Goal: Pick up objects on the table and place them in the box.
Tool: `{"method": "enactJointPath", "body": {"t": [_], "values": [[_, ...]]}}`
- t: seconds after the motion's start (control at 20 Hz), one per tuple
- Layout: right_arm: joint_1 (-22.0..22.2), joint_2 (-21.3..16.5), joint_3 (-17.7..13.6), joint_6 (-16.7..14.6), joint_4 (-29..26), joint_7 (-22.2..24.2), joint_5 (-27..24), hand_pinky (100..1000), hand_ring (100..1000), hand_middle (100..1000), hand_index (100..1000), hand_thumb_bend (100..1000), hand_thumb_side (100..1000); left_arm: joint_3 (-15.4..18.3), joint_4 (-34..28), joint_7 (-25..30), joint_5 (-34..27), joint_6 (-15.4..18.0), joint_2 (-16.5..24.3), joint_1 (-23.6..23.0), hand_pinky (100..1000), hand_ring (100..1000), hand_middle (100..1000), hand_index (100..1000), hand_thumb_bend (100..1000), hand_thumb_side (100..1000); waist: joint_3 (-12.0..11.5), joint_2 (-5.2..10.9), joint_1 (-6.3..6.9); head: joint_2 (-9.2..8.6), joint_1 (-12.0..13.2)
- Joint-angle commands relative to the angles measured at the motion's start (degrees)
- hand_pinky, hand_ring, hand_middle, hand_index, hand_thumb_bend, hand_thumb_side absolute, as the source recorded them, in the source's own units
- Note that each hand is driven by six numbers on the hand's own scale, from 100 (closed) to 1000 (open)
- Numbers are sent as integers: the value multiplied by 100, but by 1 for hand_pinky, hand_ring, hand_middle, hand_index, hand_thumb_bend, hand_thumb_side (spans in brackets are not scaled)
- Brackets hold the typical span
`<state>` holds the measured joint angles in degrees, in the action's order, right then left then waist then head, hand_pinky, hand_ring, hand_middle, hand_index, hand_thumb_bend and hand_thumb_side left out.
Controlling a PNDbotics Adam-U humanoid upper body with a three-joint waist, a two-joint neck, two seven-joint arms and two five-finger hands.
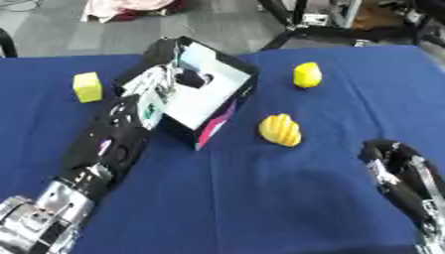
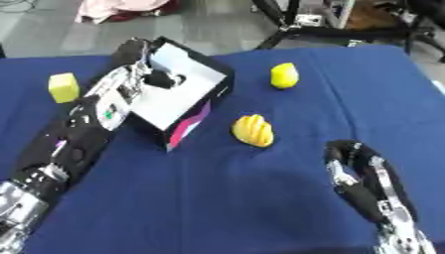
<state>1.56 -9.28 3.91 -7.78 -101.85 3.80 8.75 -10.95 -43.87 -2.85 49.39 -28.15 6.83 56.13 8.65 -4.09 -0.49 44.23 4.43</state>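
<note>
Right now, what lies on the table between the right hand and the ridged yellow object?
Nothing. In the left eye view, only bare blue table cloth separates the right hand from the ridged yellow object; the right eye view shows the same.

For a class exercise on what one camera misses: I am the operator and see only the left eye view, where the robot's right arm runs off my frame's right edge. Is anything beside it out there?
Observer: In the right eye view the right hand sits well inside the frame, with only bare blue cloth to its right.
Operator: Where does that arm go, then?
Observer: There the arm runs down from the hand and leaves by the bottom edge, not the side.
</note>
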Motion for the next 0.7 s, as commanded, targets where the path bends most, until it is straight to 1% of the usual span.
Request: {"method": "enactJointPath", "body": {"t": [0.05, 0.15, 0.2, 0.3, 0.35, 0.45, 0.55, 0.6, 0.7], "values": [[-44, -13, 1, -10, -40, 25, -41, 720, 645, 585, 694, 100, 474, 67, 74, -96, 91, 26, 41, 189, 752, 606, 563, 761, 827, 447, 2, 185, -93, -11, 11], [-42, -15, -3, -8, -39, 23, -39, 721, 645, 585, 694, 100, 473, 47, 70, -57, 161, 11, 80, 193, 782, 662, 626, 823, 937, 477, -5, 187, -94, -11, 15], [-41, -16, -5, -7, -39, 21, -38, 721, 645, 585, 694, 100, 473, 36, 66, 4, 176, 15, 101, 191, 804, 708, 686, 855, 1000, 536, -9, 188, -93, -11, 11], [-40, -19, -6, -7, -39, 20, -36, 721, 645, 585, 694, 100, 473, -7, 49, 174, 273, 14, 187, 204, 828, 757, 748, 892, 1000, 602, -20, 191, -93, -11, 7], [-39, -19, -8, -7, -39, 20, -34, 721, 645, 585, 694, 100, 473, -22, 15, 263, 342, 8, 240, 220, 833, 766, 760, 901, 1000, 611, -25, 192, -92, -11, 5], [-37, -20, -17, -5, -39, 14, -29, 721, 645, 585, 694, 100, 474, -47, -144, 449, 457, 25, 400, 285, 844, 779, 771, 908, 1000, 603, -37, 196, -90, -11, -4], [-30, -24, -33, -1, -36, -1, -23, 721, 644, 585, 694, 100, 473, -66, -418, 753, 507, 95, 661, 388, 856, 787, 782, 919, 1000, 569, -58, 205, -79, -11, -15], [-26, -28, -37, 1, -33, -7, -18, 721, 644, 585, 694, 100, 474, -73, -565, 1018, 489, 182, 809, 435, 857, 783, 782, 924, 1000, 544, -68, 211, -70, -11, -20], [-15, -43, -45, 2, -27, -15, -5, 721, 644, 585, 694, 100, 474, -49, -865, 1727, 355, 510, 1159, 507, 869, 792, 788, 928, 1000, 509, -90, 229, -44, -11, -36]]}}
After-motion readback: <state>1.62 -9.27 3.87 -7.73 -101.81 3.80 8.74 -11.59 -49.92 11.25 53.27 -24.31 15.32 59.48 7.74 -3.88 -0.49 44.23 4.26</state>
